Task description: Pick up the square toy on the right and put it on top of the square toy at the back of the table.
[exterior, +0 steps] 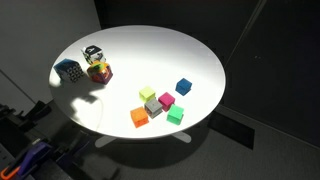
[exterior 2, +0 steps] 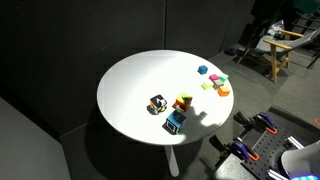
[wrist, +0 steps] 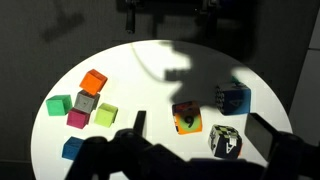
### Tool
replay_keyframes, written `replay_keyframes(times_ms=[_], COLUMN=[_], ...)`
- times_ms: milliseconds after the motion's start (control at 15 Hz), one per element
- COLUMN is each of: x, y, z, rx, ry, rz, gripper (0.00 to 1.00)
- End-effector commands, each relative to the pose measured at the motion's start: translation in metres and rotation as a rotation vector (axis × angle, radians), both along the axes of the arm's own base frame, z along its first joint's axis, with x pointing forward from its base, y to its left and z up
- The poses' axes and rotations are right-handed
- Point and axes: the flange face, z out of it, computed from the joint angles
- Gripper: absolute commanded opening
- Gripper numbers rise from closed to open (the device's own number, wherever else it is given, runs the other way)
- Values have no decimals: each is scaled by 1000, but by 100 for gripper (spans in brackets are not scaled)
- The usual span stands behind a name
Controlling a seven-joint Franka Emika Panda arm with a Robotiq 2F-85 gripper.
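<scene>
On the round white table (wrist: 150, 70) three patterned cubes stand close together: an orange-and-green number cube (wrist: 186, 117), a blue patterned cube (wrist: 233, 98) and a black-and-white checked cube (wrist: 226, 141). They show in both exterior views: the orange one (exterior: 99, 71) (exterior 2: 183, 102), the blue one (exterior: 68, 70) (exterior 2: 174, 122) and the checked one (exterior: 92, 53) (exterior 2: 157, 104). My gripper (wrist: 200, 126) is open and empty, high above these cubes. Its fingers frame them in the wrist view. The gripper does not show in the exterior views.
Several small plain cubes cluster apart from the patterned ones: orange (wrist: 93, 81), green (wrist: 58, 104), grey (wrist: 85, 101), magenta (wrist: 77, 119), yellow-green (wrist: 106, 114) and blue (wrist: 72, 148). The cluster (exterior: 155, 105) (exterior 2: 215, 83) sits near the table edge. Dark curtains surround the table.
</scene>
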Motion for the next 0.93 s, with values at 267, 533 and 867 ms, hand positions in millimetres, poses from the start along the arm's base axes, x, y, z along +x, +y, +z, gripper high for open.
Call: replay_keyframes(times_ms=[267, 533, 867], x=[0, 8, 30], y=[0, 2, 11], z=[1, -3, -17], rx=[0, 4, -2], ry=[1, -7, -41], rz=[0, 1, 24], gripper=[100, 100, 100])
